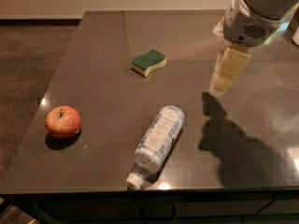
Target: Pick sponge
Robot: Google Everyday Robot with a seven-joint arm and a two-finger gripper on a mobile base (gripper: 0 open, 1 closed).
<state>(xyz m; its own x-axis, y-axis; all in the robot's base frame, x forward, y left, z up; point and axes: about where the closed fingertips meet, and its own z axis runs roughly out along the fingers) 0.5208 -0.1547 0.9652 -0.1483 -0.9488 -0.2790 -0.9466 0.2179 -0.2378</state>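
The sponge (148,62) has a dark green top over pale yellow foam and lies flat on the dark table (107,36), in its far middle part. My gripper (218,87) hangs from the white arm at the upper right and points down above the table. It is to the right of the sponge and a little nearer to the camera, well apart from it. It holds nothing that I can see. Its shadow falls on the table below and to the right.
A clear plastic water bottle (156,143) lies on its side near the front edge, cap toward the front. A red apple (63,122) sits at the front left. The table's left edge drops to a dark floor.
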